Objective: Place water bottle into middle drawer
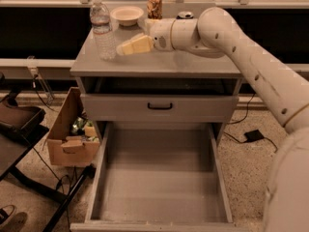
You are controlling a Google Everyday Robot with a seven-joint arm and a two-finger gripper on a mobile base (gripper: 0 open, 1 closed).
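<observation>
The water bottle [103, 29], clear with a white cap and a pale label band, stands upright on the left part of the cabinet top. My gripper [123, 48] reaches in from the right over the cabinet top, its pale yellow fingers [136, 45] pointing left at the bottle's lower body, just beside it and holding nothing. The middle drawer [159, 204] is pulled all the way out below, a grey box with a bare floor.
A white bowl [127, 15] and an orange-patterned can [154, 5] stand at the back of the cabinet top [193, 64]; a can top [185, 15] shows behind my arm. A shut drawer front with a black handle [160, 106] is above the open drawer. A cardboard box [72, 129] sits on the floor at left.
</observation>
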